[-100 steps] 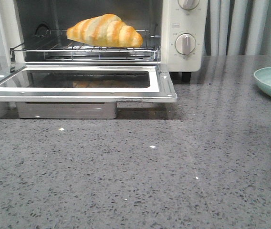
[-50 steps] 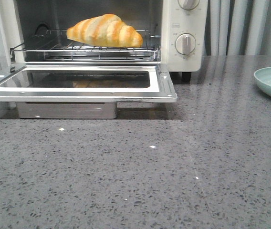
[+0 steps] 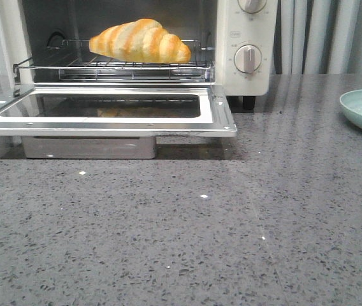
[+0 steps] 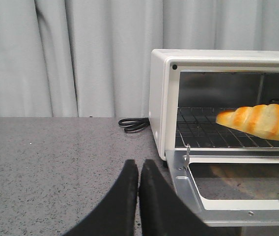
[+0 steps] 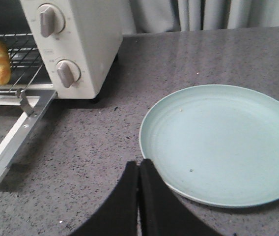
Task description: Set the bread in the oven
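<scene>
Both sets of jaws are pressed together, empty. On the left gripper the two black fingers meet along a thin seam above the grey speckled table, just off the oven's hinge corner. The right gripper has its fingers equally closed, their tips at the near rim of a pale green plate that lies on the table beside the oven's knob side. The oven stands with its glass door dropped flat and open. The bread lies on the oven's wire rack, inside the cavity and towards the knob side of it, touching neither gripper. A black cable is coiled on the table behind the oven, against grey curtains.
</scene>
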`<state>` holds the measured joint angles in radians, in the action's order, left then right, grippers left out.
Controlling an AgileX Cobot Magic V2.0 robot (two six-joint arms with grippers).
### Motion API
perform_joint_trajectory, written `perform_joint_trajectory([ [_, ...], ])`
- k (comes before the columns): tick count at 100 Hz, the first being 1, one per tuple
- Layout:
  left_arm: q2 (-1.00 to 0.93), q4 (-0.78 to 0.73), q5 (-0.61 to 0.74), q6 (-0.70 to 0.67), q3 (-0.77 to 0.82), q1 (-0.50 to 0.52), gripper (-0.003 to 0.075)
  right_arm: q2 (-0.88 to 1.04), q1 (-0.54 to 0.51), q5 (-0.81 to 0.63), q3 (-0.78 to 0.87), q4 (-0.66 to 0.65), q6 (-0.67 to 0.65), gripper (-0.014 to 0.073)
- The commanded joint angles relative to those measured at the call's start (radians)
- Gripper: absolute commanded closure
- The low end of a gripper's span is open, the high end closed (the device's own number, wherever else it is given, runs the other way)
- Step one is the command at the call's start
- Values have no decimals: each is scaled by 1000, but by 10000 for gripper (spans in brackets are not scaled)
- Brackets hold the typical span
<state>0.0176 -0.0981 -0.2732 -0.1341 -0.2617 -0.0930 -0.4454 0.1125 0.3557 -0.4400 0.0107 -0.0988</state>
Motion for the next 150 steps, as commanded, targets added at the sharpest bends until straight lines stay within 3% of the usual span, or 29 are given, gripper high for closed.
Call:
perform_joint_trajectory([
  [1,17,7,78,-6,-24,1,741,44,-46,-116,18,19,10,661],
  [38,17,7,78,-6,-24,1,741,184,-144,-152,154,19,10,661],
  [58,17,7,78,-6,-24,1,741,281,-164,-254,245,19,10,661],
  [113,17,7,78,-6,-24,1,741,384,-164,-465,407,-91,43,662],
  [150,17,7,78,-6,-24,1,741,463,-165,-471,476,-141,43,662],
])
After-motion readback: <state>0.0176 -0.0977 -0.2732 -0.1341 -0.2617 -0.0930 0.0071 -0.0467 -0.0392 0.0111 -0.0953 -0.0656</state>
